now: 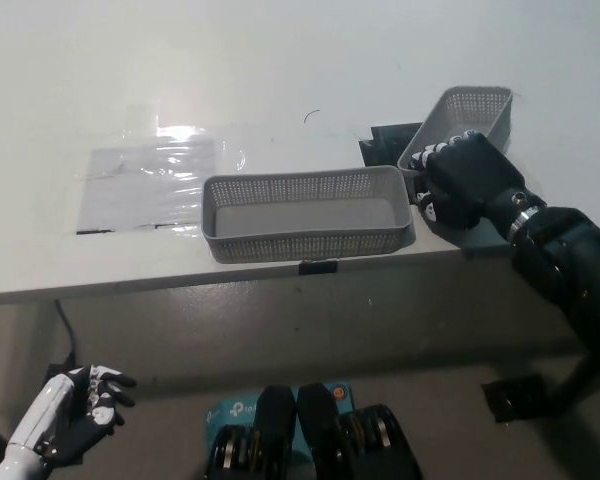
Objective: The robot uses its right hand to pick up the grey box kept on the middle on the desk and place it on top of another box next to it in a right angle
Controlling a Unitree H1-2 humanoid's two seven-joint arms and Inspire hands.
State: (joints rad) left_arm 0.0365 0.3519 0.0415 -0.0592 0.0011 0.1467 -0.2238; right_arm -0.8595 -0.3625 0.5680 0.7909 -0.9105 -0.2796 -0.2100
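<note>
Head view: grasp step; black right hand [463, 180], fingers curling on small grey mesh box [465, 112], lift being required toward long grey mesh box [307, 212]; white left hand [80, 412], fingers loosely spread, resting low.

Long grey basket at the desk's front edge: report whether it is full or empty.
Empty. The long grey basket shows a bare pale floor inside its mesh walls, and it sits flat on the desk.

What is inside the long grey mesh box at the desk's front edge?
The long grey mesh box shows only its bare pale floor; nothing lies in it. The near wall hides the floor's front strip.
</note>
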